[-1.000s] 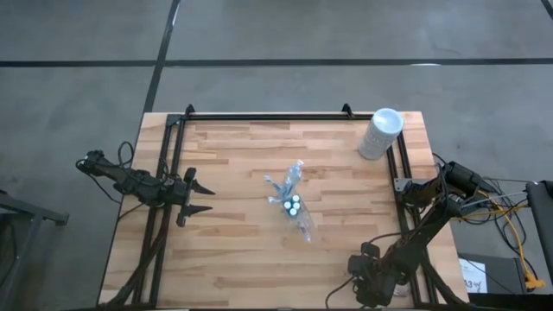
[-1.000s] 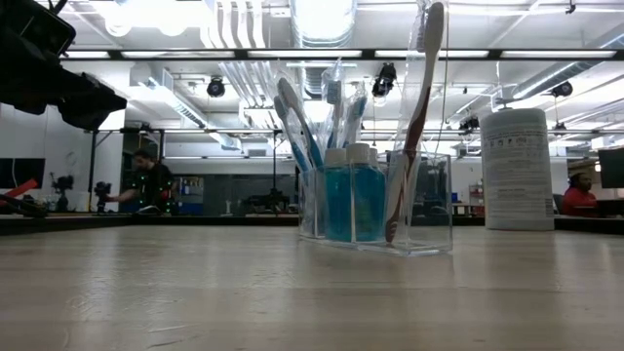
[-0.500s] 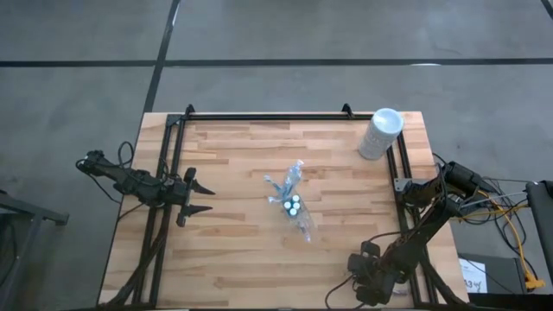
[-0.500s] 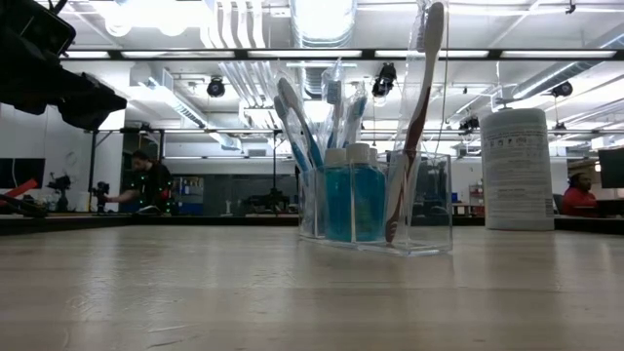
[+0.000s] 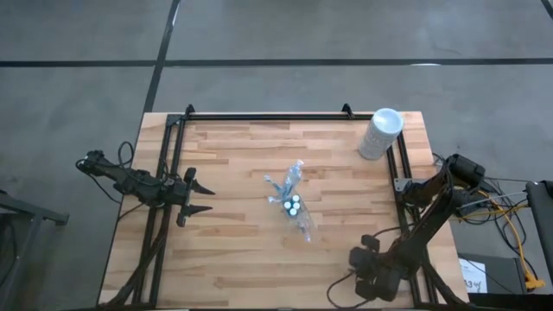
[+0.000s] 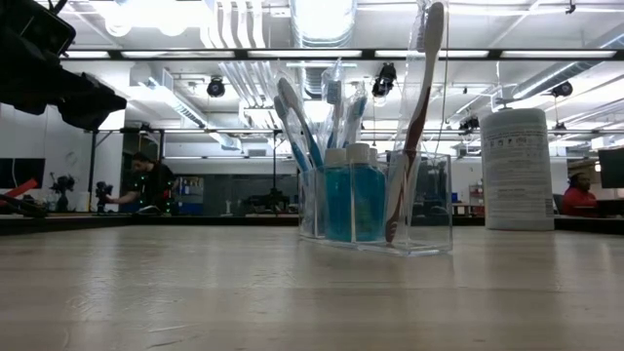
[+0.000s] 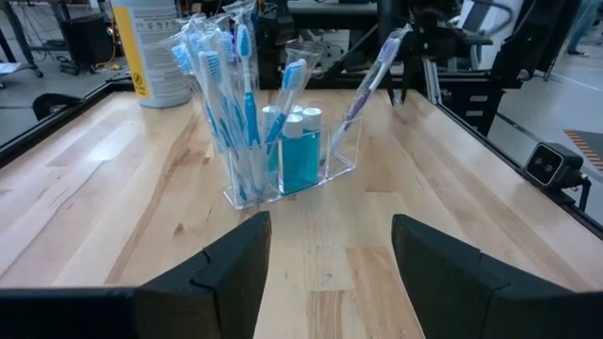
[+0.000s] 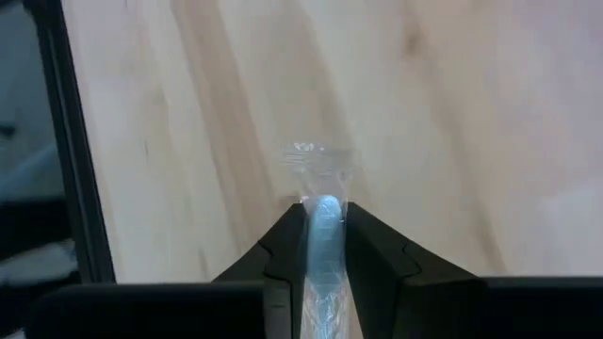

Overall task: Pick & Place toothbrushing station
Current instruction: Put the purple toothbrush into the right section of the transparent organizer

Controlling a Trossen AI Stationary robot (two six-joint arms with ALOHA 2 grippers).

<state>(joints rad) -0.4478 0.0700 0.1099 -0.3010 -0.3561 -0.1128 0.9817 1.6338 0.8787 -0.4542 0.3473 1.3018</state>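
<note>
Right wrist view: right gripper clamped on wrapped toothbrush. Left gripper spread wide, facing clear holder mid-table.

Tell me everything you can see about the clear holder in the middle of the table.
The clear holder looks like rigid transparent plastic, a low open-topped box. It stands upright near the middle of the wooden table. Inside, a bunch of blue-and-white toothbrushes leans at one end, small blue tubes with white caps stand in the middle, and one single toothbrush leans out at the other end. Only the table and its contents touch it.
</note>
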